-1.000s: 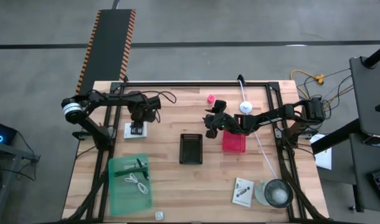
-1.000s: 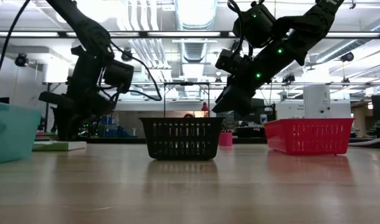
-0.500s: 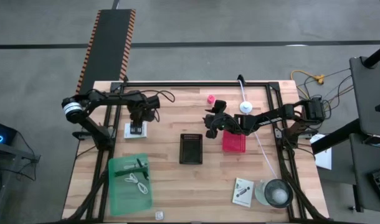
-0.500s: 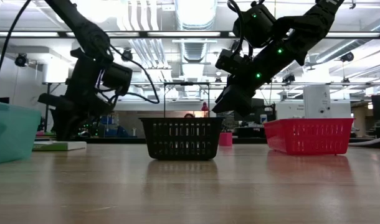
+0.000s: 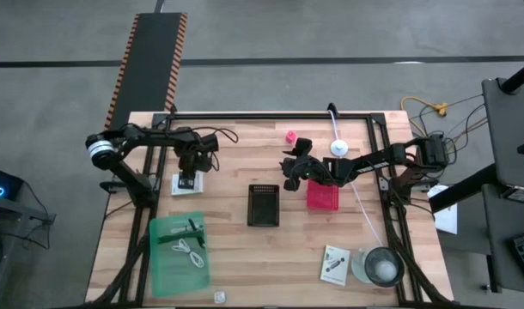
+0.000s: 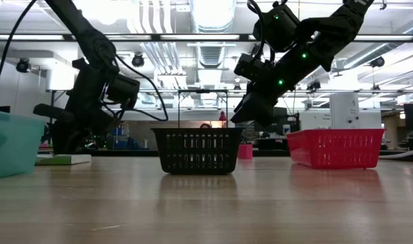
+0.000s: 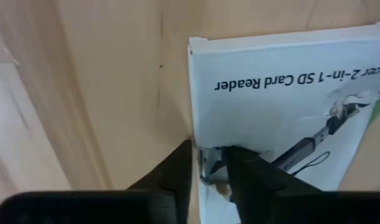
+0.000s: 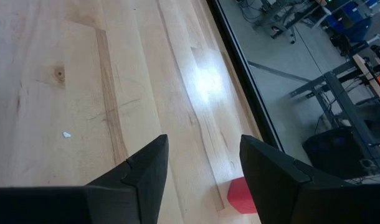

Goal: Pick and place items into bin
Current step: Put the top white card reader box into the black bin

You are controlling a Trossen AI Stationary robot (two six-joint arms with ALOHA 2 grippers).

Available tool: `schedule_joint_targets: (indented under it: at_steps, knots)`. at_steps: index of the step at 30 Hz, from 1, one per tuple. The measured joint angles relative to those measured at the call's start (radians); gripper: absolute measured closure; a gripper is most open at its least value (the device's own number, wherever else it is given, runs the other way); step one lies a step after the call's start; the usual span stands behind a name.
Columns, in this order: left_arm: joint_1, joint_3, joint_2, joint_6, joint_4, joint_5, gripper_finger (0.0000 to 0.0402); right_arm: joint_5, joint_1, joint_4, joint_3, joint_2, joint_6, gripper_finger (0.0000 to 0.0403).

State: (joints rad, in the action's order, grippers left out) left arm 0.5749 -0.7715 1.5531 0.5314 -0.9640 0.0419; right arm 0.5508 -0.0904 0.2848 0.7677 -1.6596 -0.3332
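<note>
Since a second ago the left gripper point(image 5: 187, 176) has drawn slightly toward the green bin and sits low over the white printed card point(image 5: 186, 181). Its fingers point(image 7: 177, 177) are pinched on the card's edge, nearly closed. That card lies flat on the table point(image 5: 245, 257), left of the black basket and beyond the green bin point(image 5: 179, 250); its long axis runs roughly left to right. The right gripper point(image 5: 289, 178) hangs in the air just right of the black basket, beside the red basket point(image 5: 322, 196), with its fingers point(image 8: 143, 177) partly open and nothing between them.
</note>
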Motion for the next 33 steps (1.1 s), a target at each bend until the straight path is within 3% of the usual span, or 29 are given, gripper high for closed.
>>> schedule_joint_targets:
  at_steps: [5, 13, 26, 31, 33]
  knots:
    - [0.010, 0.002, 0.003, 0.001, 0.011, -0.001, 0.0391, 0.000, 0.000, 0.000, 0.000, 0.000, 0.000, 0.0218]
    - [0.009, -0.006, 0.004, -0.002, 0.009, 0.012, 0.0399, 0.000, 0.000, 0.000, 0.000, 0.000, 0.000, 0.0218]
    - [0.010, -0.133, -0.073, -0.058, -0.024, 0.029, 0.0401, 0.000, -0.004, 0.003, 0.000, 0.000, -0.002, 0.0219]
    - [0.009, -0.161, -0.180, -0.147, -0.028, 0.223, 0.0401, 0.000, -0.004, 0.007, 0.000, 0.001, 0.006, 0.0227]
    - [0.010, -0.162, -0.233, -0.160, 0.005, 0.255, 0.0401, 0.000, -0.004, 0.011, 0.000, 0.001, 0.022, 0.0230]
